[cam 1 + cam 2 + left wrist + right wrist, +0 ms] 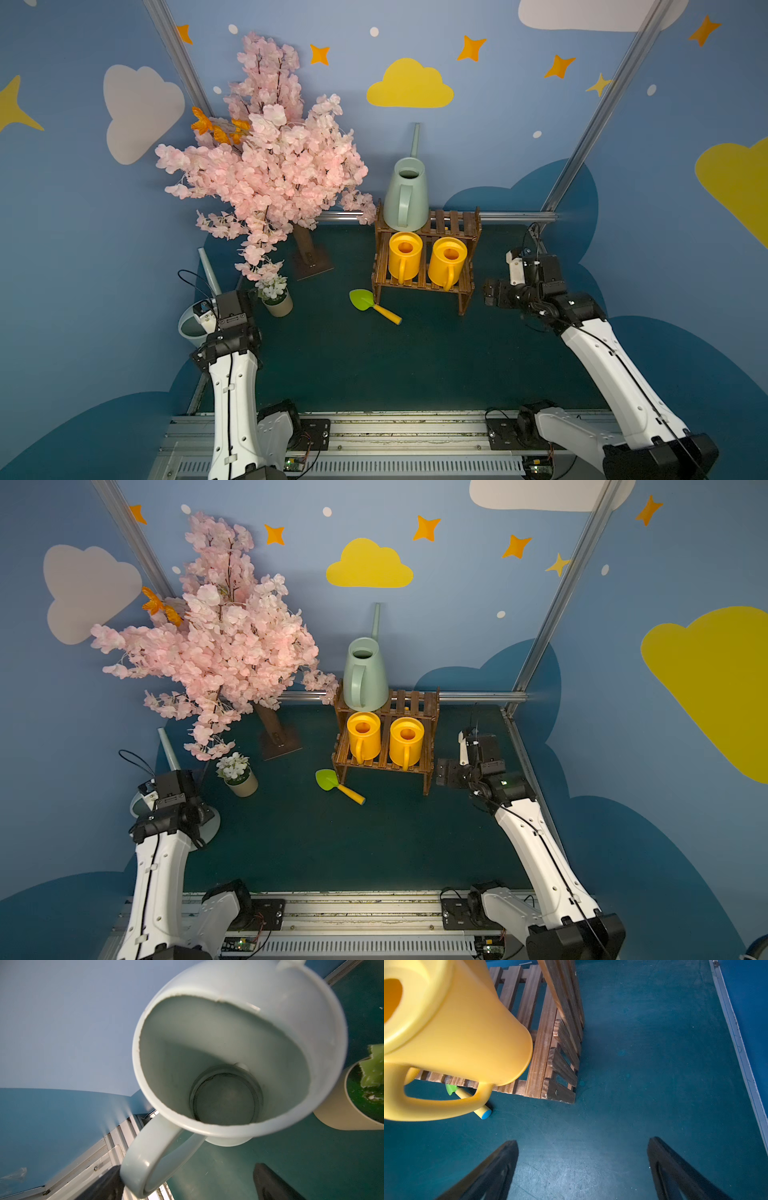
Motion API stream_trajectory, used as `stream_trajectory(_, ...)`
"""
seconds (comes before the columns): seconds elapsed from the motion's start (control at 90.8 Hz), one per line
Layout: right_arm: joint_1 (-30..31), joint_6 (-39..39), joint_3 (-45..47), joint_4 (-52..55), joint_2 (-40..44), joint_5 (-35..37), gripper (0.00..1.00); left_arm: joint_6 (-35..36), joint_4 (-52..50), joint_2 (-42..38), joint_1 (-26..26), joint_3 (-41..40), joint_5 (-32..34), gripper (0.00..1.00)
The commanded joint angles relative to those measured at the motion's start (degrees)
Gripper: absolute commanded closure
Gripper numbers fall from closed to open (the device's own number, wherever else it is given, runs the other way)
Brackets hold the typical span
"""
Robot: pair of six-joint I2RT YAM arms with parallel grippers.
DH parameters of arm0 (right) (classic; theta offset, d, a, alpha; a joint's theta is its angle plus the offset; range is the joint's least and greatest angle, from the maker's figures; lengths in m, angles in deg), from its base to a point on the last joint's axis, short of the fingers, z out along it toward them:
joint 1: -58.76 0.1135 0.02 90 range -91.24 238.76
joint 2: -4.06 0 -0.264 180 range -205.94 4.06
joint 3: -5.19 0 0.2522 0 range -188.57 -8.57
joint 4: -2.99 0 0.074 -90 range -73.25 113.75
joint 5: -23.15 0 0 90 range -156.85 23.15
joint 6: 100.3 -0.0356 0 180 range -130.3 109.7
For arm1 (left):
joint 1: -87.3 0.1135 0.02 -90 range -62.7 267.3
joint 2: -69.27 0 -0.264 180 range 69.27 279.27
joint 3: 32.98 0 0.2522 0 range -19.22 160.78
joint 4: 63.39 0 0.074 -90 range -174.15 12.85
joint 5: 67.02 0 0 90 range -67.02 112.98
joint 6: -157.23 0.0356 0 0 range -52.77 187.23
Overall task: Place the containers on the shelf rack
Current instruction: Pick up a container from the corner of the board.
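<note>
Dark green mat [415,365]: dark-brown wooden rack [457,220] bears two yellow plastic watering cans [405,255] [448,259] low, pale green long-spouted can [406,195] on top. Second pale green can [228,1022] on mat, under spread left gripper [188,1167]. Right gripper [583,1140] spread, empty.

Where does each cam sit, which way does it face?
Top views: high above the arm bases, looking down at the shelf rack; both arms show.
Left wrist: on the left arm, looking into the grey-green can; left claw open.
Right wrist: on the right arm, looking down beside the rack; right claw open.
Shared: right wrist and top views show one yellow can, the trowel.
</note>
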Motion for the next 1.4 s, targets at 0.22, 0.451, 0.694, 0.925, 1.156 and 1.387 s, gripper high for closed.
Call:
stream_trajectory(0.22, -0.6, -1.05, 3.24, 1.18, 4.19, 0.68, 0.02, -0.56, 1.2, -0.33, 0.29, 0.42, -3.48, 0.04)
stream_trajectory(0.451, -0.73, -1.77, 4.24, 0.81, 5.26, 0.52, 0.02, -1.09, 0.6, -0.73, 0.25, 1.45, -5.98, 0.14)
stream_trajectory(0.694, -0.83, -1.97, 5.21, 0.83, 6.05, 0.53, 0.02, -2.06, 0.98, -0.56, 0.26, 0.76, -7.17, 0.27)
stream_trajectory(0.925, -1.0, -2.39, 6.35, 0.63, 6.78, 0.61, 0.02, -2.19, 0.83, -0.59, 0.27, 2.01, -7.54, 0.4)
stream_trajectory(1.156, -1.09, -2.48, 6.65, 0.26, 6.8, 0.34, 0.02, -2.72, 0.05, -1.41, 0.26, 2.29, -8.17, 0.49)
stream_trajectory(1.387, -1.22, -2.3, 6.94, 0.12, 6.65, 0.25, 0.02, -3.51, -0.92, -2.69, 0.3, 2.54, -8.84, 0.56)
